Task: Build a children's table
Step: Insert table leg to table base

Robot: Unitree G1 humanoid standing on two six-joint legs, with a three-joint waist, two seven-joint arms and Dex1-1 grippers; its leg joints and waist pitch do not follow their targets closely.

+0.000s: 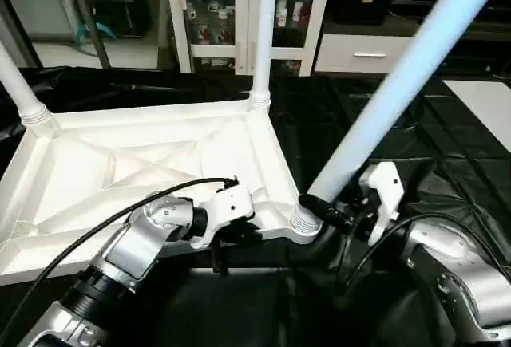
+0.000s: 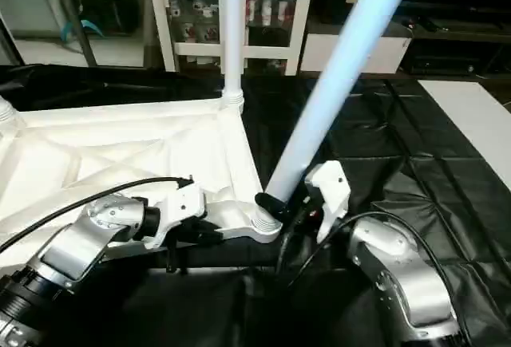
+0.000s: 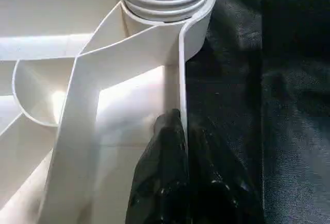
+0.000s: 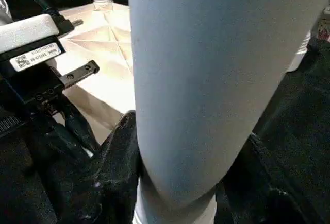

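While the white square tabletop lies upside down on the black sheet, its X-shaped ribs facing up, the robot works at the corner nearest to it. Two white legs already stand in sockets: one upright at the far corner and one at the far left corner, leaning a little outward. A third leg rises on a slant from the near right corner socket, its ribbed end sitting at the socket's mouth and its length tilting up and away toward the robot's right. The right hand is wrapped round this leg just above the socket, its two black fingers set apart on either side of the tube and pressing against it, as the right wrist view makes plain. The left hand is at the near edge of the tabletop, just beside that same corner; its fingers are pressed together on the thin upright rim wall, one on the inner face and one on the outer. Behind the work stands a white cabinet with glass doors, with a low white drawer unit beside it.
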